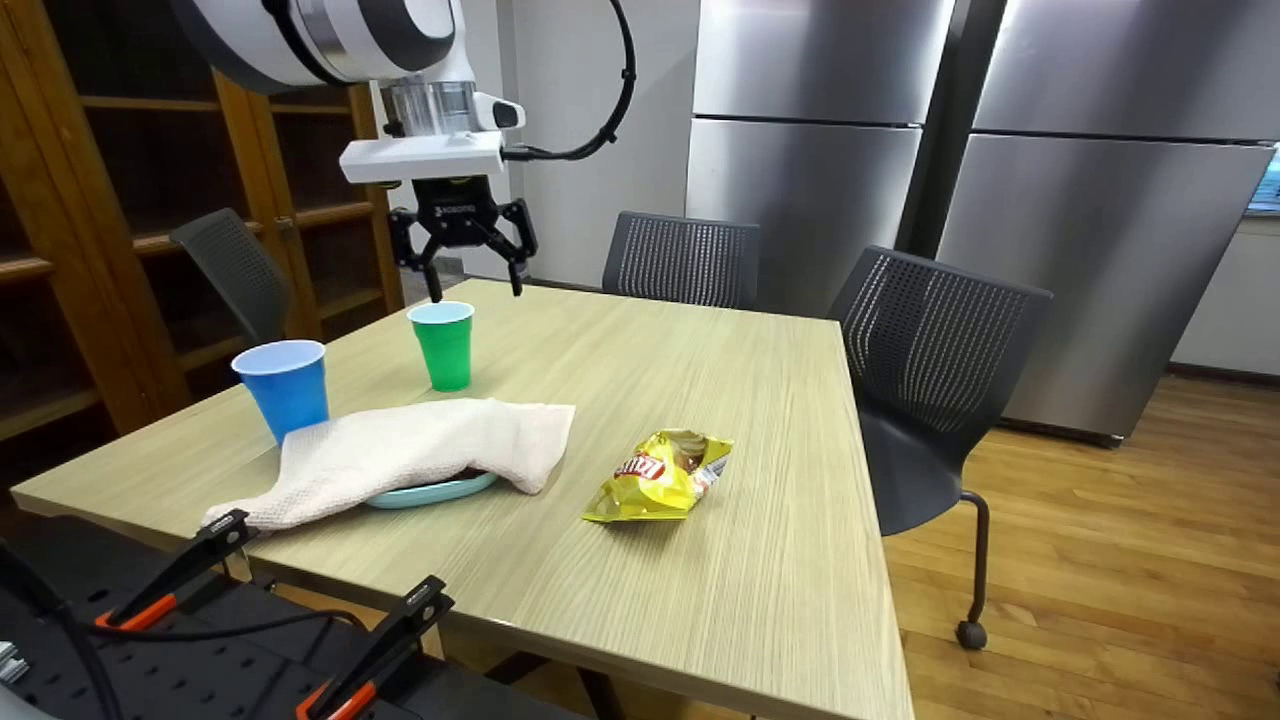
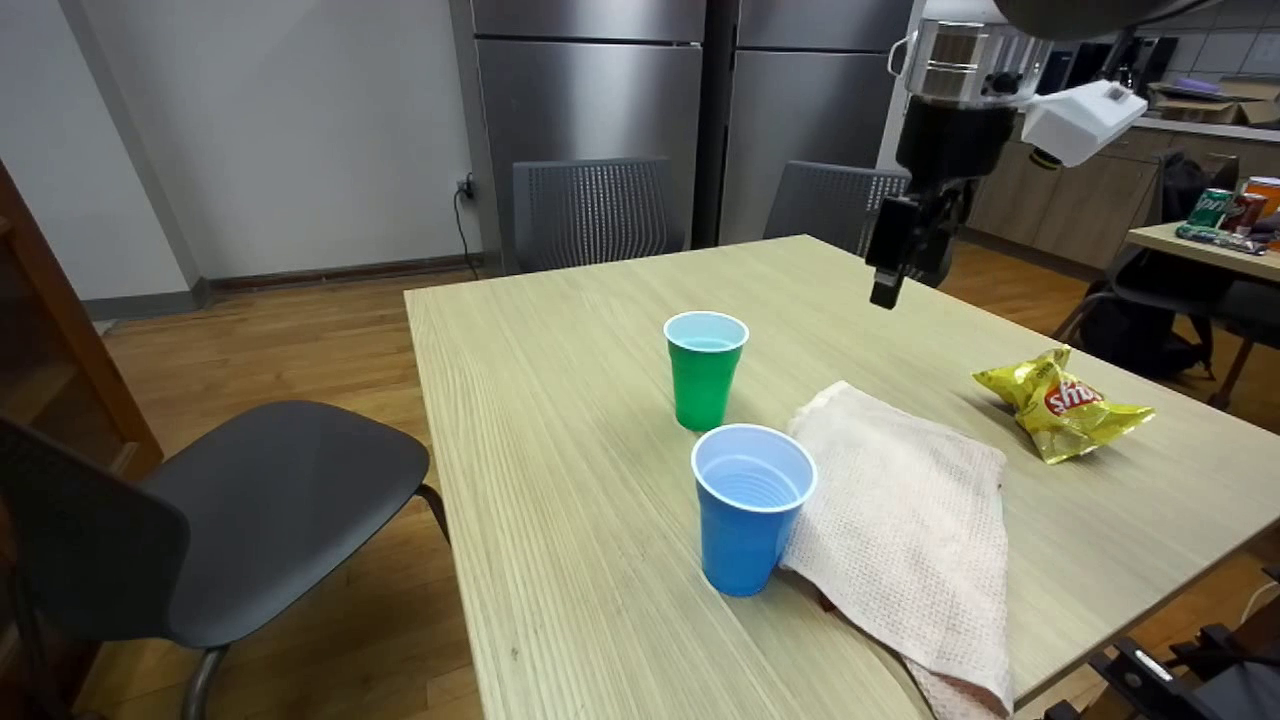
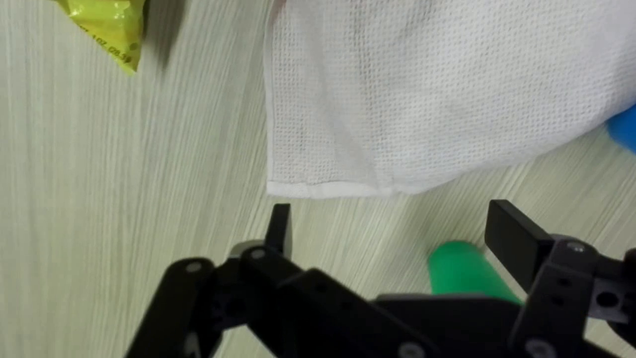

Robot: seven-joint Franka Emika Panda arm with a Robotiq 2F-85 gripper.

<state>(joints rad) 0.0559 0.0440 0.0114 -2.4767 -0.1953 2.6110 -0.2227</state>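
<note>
Wrist view, grn cup (image 3: 466, 271), ptly behind jaws

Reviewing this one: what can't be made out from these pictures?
- Plate, in an exterior view: mostly covered by the cloth; the dark patch between them can't be identified.
- Green cup, wrist view: rim hidden behind the gripper.
- Blue cup, wrist view: mostly cut off by the right edge.
- Yellow bag, wrist view: cut off by the top edge.

We see green cup (image 2: 703, 388), white-rimmed | blue cup (image 2: 745, 530), white-rimmed | yellow bag (image 2: 1062, 408), red-and-white marked | off-white cloth (image 2: 905, 530), waffle-patterned | beige table (image 2: 560, 400), grain-streaked | black gripper (image 1: 476, 293)
</note>
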